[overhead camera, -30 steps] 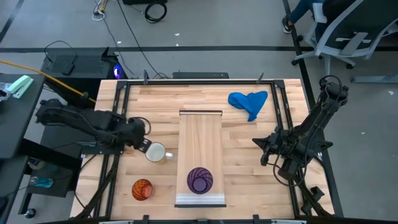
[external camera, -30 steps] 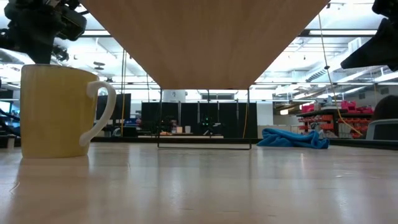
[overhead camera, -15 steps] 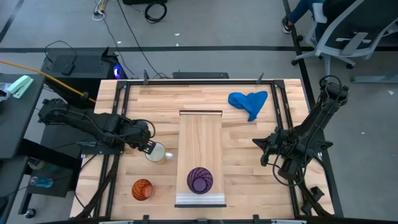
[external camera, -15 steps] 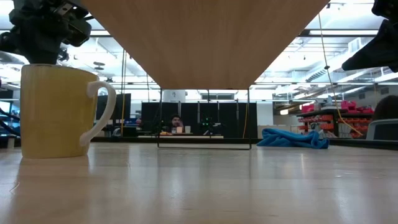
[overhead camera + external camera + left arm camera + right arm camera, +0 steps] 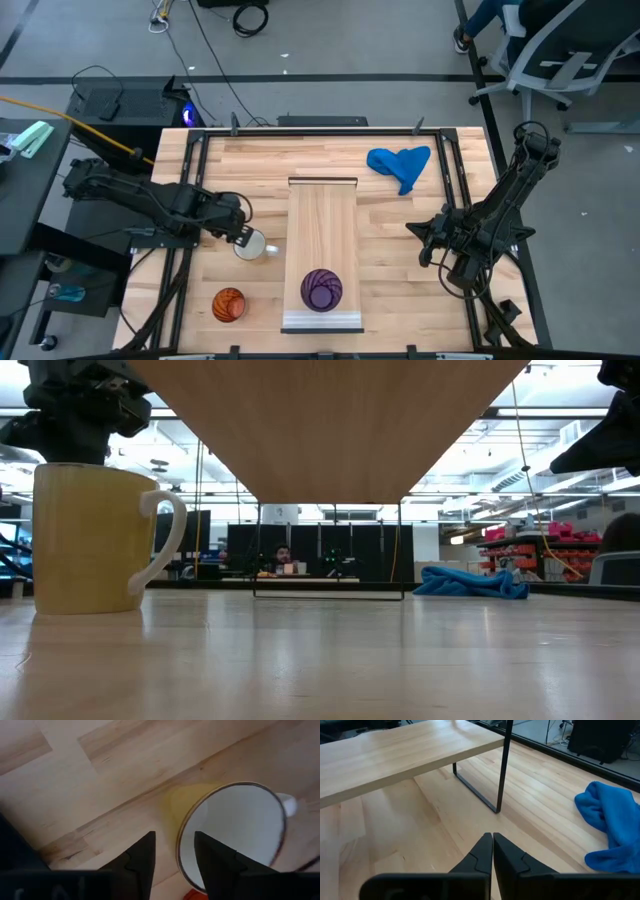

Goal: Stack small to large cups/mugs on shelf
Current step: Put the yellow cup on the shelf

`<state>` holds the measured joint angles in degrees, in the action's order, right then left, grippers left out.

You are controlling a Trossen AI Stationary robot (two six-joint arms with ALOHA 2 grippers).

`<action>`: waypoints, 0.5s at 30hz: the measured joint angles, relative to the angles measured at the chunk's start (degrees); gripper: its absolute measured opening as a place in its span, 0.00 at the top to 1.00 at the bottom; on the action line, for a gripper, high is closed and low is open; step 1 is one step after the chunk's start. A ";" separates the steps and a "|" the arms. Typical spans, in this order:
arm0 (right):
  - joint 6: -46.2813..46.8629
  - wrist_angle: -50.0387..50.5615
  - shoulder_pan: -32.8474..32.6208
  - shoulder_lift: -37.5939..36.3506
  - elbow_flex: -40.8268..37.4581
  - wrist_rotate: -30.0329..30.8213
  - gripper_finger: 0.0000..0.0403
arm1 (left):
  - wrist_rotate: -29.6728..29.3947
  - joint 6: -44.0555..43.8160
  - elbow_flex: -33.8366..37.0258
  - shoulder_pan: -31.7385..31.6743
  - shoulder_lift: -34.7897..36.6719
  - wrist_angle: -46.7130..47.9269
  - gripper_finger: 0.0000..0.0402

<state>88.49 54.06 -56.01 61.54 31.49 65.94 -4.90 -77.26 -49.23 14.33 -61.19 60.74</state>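
Observation:
The mug (image 5: pixel 251 246), yellow outside and white inside, stands upright on the tabletop left of the shelf (image 5: pixel 322 215); its handle (image 5: pixel 165 540) shows in the low view. My left gripper (image 5: pixel 175 855) hangs open just over the mug's rim (image 5: pixel 181 837), pointing down, one finger above the hollow and one outside the wall, touching nothing that I can see. The purple ribbed cup (image 5: pixel 322 289) stands on the shelf's near end. The orange ribbed cup (image 5: pixel 229 304) stands on the table near the front left. My right gripper (image 5: pixel 492 847) waits shut at the table's right.
A blue cloth (image 5: pixel 400 165) lies at the table's far right. The shelf stands on thin dark legs (image 5: pixel 503 767), with bare table under it. Dark frame rails (image 5: pixel 190 190) run along the table's left and right sides.
My left gripper has moved toward the table's right, onto the mug, and sunk a little, ending right above the mug's rim. The mug and the cups have stayed where they were.

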 joint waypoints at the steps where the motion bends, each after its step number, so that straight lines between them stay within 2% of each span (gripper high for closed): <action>1: 0.00 0.00 0.00 0.00 0.00 -0.01 0.95 | 0.11 0.25 0.00 0.00 -0.66 -0.07 0.62; 7: -0.13 0.02 0.00 0.02 0.01 -0.01 0.95 | 1.00 2.96 0.00 0.00 -5.18 -1.13 0.59; 15: -0.15 0.02 0.00 0.02 0.02 -0.25 0.95 | 1.07 3.01 0.00 0.00 -8.96 -1.10 0.60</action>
<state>88.33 54.08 -56.01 61.56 31.50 65.69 -3.84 -74.25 -49.23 14.33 -70.14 59.64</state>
